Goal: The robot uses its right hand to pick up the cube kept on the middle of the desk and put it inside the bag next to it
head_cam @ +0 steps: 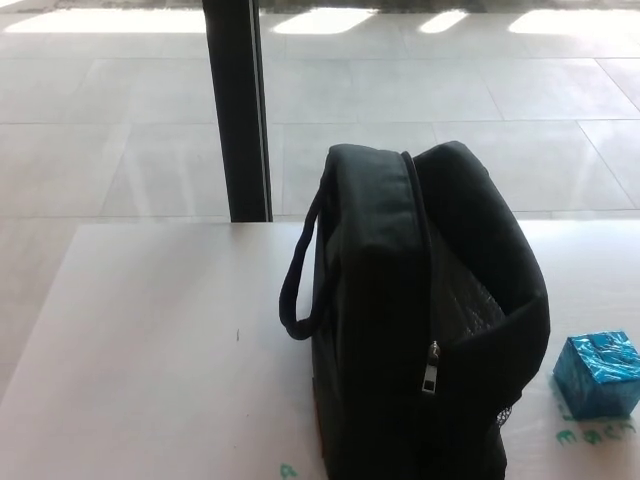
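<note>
Cube (598,374): small, wrapped in shiny blue foil, sitting on the white tabletop (150,350) near its right edge, toward the front right corner. Its right side runs up against the picture border, so the full outline is not quite shown. It stands apart from the bag, with a strip of bare tabletop between them.

Bag (400,330): black fabric, upright, roughly at the middle of the tabletop's width and close to the front edge. Bottom is cut off by the lower border of the picture. Top is unzipped and gaping on the right half; a silvery lining (470,300) shows inside, but the interior below it is in shadow and nothing can be made out there. A metal zipper pull (432,370) hangs on the front face. A carry handle (300,280) loops out on the left side.

Green printed letters (590,432) on the tabletop below the cube, partly cut off, not readable.

Beyond the far edge: pale tiled floor (450,120) with window glare, and a black vertical post (238,110).

Neither robot hand appears in the head view, so finger state cannot be told.
</note>
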Controlling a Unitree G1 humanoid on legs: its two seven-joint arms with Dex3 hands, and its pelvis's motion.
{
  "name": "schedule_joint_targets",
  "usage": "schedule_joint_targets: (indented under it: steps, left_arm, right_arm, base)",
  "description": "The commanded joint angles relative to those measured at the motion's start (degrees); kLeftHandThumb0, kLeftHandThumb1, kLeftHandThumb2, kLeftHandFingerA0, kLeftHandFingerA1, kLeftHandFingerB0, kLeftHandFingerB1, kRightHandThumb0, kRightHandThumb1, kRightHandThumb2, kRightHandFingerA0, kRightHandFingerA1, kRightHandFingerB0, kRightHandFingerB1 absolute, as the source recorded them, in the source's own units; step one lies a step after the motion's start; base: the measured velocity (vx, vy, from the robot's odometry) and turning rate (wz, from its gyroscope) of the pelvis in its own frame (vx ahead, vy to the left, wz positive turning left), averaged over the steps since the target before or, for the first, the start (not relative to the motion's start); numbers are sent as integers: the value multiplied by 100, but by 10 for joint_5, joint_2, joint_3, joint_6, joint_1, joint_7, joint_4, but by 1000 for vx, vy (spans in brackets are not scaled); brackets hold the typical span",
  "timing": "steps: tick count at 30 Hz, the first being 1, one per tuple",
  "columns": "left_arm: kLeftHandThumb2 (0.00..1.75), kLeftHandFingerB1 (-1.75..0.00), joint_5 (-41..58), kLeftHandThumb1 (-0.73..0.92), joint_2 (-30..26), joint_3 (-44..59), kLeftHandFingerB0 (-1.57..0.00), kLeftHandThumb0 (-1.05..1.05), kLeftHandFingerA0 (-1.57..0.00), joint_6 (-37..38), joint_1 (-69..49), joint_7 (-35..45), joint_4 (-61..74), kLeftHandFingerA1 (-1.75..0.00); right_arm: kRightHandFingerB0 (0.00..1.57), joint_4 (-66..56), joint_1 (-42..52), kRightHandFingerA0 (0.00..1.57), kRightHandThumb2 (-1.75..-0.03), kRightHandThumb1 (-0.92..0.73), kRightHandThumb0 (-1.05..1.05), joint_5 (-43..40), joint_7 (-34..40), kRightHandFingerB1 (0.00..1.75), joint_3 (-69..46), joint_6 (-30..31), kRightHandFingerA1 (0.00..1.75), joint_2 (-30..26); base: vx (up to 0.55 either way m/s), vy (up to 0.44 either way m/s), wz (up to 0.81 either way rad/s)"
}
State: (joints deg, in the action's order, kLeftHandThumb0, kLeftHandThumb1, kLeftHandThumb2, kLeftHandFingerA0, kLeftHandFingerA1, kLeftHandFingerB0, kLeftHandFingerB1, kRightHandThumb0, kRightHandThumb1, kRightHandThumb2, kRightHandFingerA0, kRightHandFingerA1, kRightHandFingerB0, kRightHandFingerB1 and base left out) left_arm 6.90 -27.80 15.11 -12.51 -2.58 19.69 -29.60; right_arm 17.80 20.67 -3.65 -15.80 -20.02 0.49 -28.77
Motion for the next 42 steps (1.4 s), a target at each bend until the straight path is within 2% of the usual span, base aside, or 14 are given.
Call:
schedule_joint_targets:
  steps: [1, 3, 6, 7, 17, 19, 21, 24, 31, 32, 36, 37, 41, 42]
  left_arm:
    - [84, -54, 59, 42, -27, 21, -38, -70, -30, -76, 1, 81, 26, -57]
    - [84, -53, 58, 43, -26, 19, -38, -72, -31, -84, -3, 82, 32, -57]
    - [85, -53, 51, 46, -24, 13, -39, -77, -32, -83, -2, 81, 39, -57]
    - [84, -53, 54, 44, -22, 17, -40, -76, -32, -89, -2, 79, 41, -57]
    - [84, -55, 62, 42, -21, 18, -40, -71, -28, -103, 4, 83, 43, -57]
    - [84, -55, 62, 41, -23, 18, -38, -70, -28, -101, 1, 87, 44, -57]
    - [84, -54, 60, 41, -22, 18, -37, -70, -30, -105, -1, 83, 48, -58]
    - [83, -56, 68, 40, -20, 22, -39, -68, -27, -112, 0, 86, 46, -58]
    - [83, -55, 63, 41, -13, 18, -39, -70, -29, -109, 2, 80, 41, -57]
    - [83, -55, 64, 40, -13, 19, -39, -70, -29, -107, 4, 82, 36, -58]
    - [83, -55, 59, 41, -14, 16, -39, -71, -29, -108, 0, 80, 39, -58]
    - [83, -55, 62, 39, -13, 18, -38, -68, -28, -110, 1, 82, 37, -58]
    - [82, -55, 62, 40, -13, 19, -40, -71, -29, -112, 7, 81, 37, -58]
    - [82, -56, 64, 39, -13, 20, -41, -69, -27, -118, 4, 80, 45, -57]
  right_arm:
    - [5, -50, 20, 20, -90, -53, -79, -68, -77, 39, -29, 50, 54, -22]
    - [10, -60, 31, 24, -61, -65, -74, -64, -72, 28, -33, 65, 45, -19]
    - [5, -66, 22, 6, -85, -51, -68, -77, -44, 39, -58, 130, 50, -12]
    - [12, -67, 18, 7, -62, -68, -62, -77, -35, 26, -64, 144, 38, -11]
    - [4, -62, -69, 2, -80, -60, -55, -101, 65, 34, -169, 302, 27, -20]
    - [0, -62, -135, 0, -62, -72, -41, -127, 123, 20, -225, 365, 17, -26]
    - [0, -83, -160, 0, -83, -62, -55, -115, 123, 13, -234, 382, 17, -50]
    - [3, -97, -227, 0, -60, -69, -50, -119, 136, 29, -250, 416, 21, -73]
    - [0, -54, -372, 0, -84, -44, -57, -73, 101, 34, -161, 427, 35, -114]
    - [12, -54, -392, 2, -61, -63, -56, -68, 93, 26, -143, 432, 35, -116]
    - [11, -74, -433, 5, -62, -65, -58, -64, 38, 23, -81, 448, 32, -127]
    - [0, -81, -445, 0, -86, -46, -61, -81, 16, 30, -72, 448, 32, -119]
    - [12, -97, -460, 5, -60, -61, -60, -90, 4, 26, -56, 458, 40, -105]
    - [6, -108, -459, 0, -85, -46, -70, -107, -23, 21, -42, 449, 30, -93]
  base:
    - [0, 0, 0]
    - [0, 0, 0]
    - [0, 0, 0]
    - [0, 0, 0]
    - [0, 0, 0]
    - [0, 0, 0]
    - [0, 0, 0]
    - [0, 0, 0]
    - [0, 0, 0]
    - [0, 0, 0]
    - [0, 0, 0]
    - [0, 0, 0]
    - [0, 0, 0]
    - [0, 0, 0]
